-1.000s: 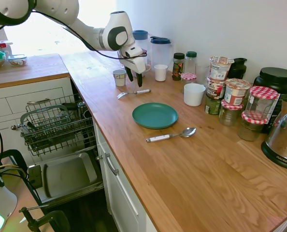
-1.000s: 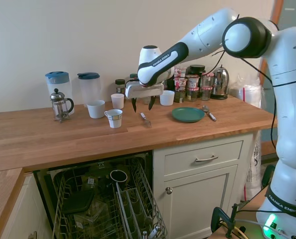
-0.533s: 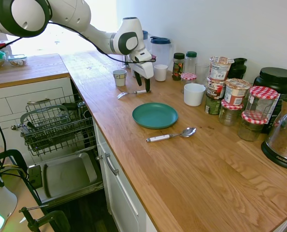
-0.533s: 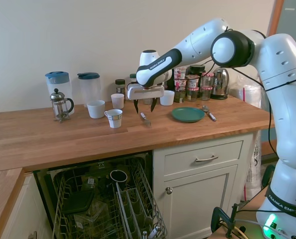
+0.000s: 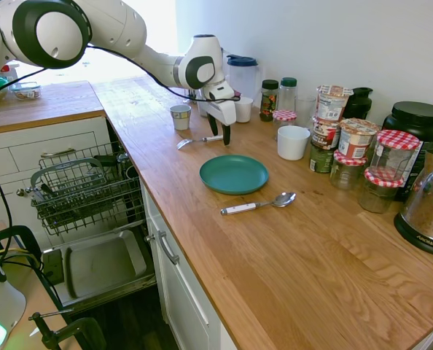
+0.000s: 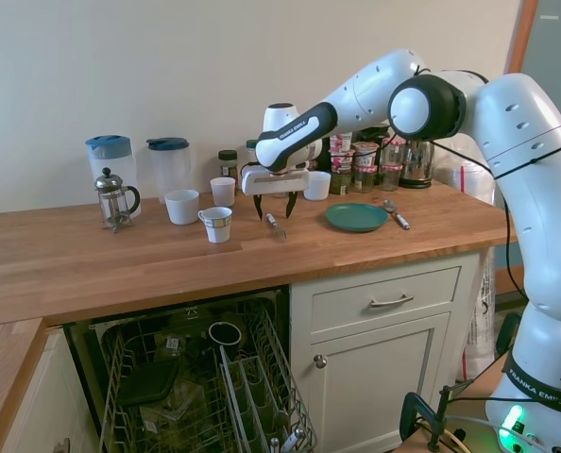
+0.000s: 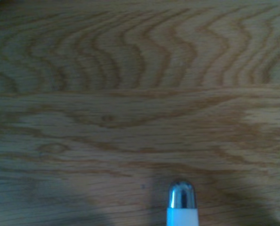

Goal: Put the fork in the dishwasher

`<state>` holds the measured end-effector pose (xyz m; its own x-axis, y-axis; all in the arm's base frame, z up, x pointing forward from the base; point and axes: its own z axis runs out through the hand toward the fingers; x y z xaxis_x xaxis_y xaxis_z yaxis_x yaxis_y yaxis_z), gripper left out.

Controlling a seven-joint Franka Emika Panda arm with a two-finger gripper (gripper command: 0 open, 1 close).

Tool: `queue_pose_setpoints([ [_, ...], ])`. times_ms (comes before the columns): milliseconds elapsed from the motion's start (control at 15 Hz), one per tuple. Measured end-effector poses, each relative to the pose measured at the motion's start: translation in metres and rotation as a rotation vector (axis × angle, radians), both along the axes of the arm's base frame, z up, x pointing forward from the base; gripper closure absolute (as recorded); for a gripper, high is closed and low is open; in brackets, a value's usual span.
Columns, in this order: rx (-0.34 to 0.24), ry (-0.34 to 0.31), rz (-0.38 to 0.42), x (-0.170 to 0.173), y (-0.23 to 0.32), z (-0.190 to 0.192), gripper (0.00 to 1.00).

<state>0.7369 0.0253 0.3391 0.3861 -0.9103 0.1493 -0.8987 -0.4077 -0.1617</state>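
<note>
In the first exterior view, the hand [image 5: 219, 132] hovers with its fingers apart just above the white handle end of the fork [image 5: 199, 140], which lies flat on the wooden surface [image 5: 275, 248] in the upper middle of the frame; the dishwasher [image 5: 85, 219] stands open at lower left. In the second exterior view, the hand [image 6: 274, 207] straddles the fork [image 6: 276, 226] at frame centre, so I judge it should descend straight until both fingers bracket the handle before closing. The wrist view shows only the fork [image 7: 181, 203] handle tip at the bottom edge, which suggests the grasp sits near the end; shifting slightly toward the middle would steady it.

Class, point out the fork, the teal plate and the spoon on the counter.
fork [image 5: 199, 140], first exterior view, middle of its shaft.
teal plate [image 5: 233, 173], first exterior view, its centre.
spoon [image 5: 283, 198], first exterior view, its bowl.
</note>
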Motion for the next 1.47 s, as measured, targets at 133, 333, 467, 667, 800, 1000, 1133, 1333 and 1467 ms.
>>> queue_pose_setpoints([
  [133,0.0,0.008,0.001,-0.0005,0.0014,-0.0004,1.0],
  [333,0.012,0.014,-0.002,-0.0008,0.0024,-0.0006,1.0],
  [467,0.018,0.02,-0.001,-0.0011,0.0025,-0.0006,1.0],
  [667,0.022,0.023,0.001,-0.0013,0.0017,-0.0008,1.0],
  [800,0.028,0.023,0.0,-0.0013,0.0017,-0.0009,1.0],
  [1000,0.033,0.024,0.002,-0.0013,0.0023,-0.001,1.0],
  [1133,0.037,0.024,0.007,-0.0013,0.0042,-0.0011,1.0],
  [1333,0.059,0.022,0.02,-0.0011,0.0053,-0.0009,1.0],
  [1467,0.081,0.016,0.031,-0.0004,0.0047,-0.0002,1.0],
])
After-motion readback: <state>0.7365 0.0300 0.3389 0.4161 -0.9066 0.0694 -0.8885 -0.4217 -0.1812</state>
